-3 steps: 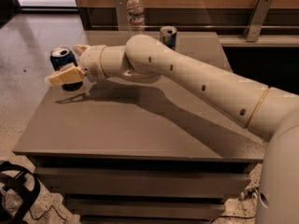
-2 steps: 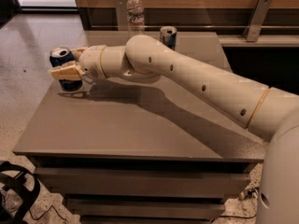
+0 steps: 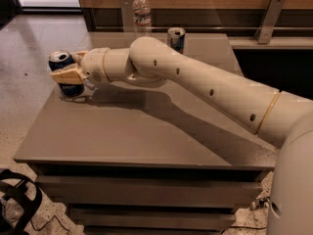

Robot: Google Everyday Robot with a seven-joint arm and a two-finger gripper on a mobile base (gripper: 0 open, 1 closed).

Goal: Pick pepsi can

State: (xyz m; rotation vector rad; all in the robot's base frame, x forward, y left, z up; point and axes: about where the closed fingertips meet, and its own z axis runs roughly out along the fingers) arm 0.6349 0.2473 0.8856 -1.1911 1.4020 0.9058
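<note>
The pepsi can [image 3: 62,61], dark blue with a silver top, stands at the far left edge of the grey table [image 3: 146,136]. My gripper [image 3: 72,67] reaches in from the right and is at the can. One cream finger [image 3: 66,76] lies across the can's front, and the other sits behind it. The jaws are closed against the can's sides. The can's lower part is partly hidden by the front finger, and its base appears to be on the table.
A clear plastic water bottle [image 3: 142,13] and a second silver-and-blue can [image 3: 176,37] stand at the table's back edge. A wooden wall with a metal bracket [image 3: 269,18] is behind. The table's left edge drops to the floor beside the can.
The front finger has closed in against the can's front. The arm has shifted slightly left. The can stays in about the same place.
</note>
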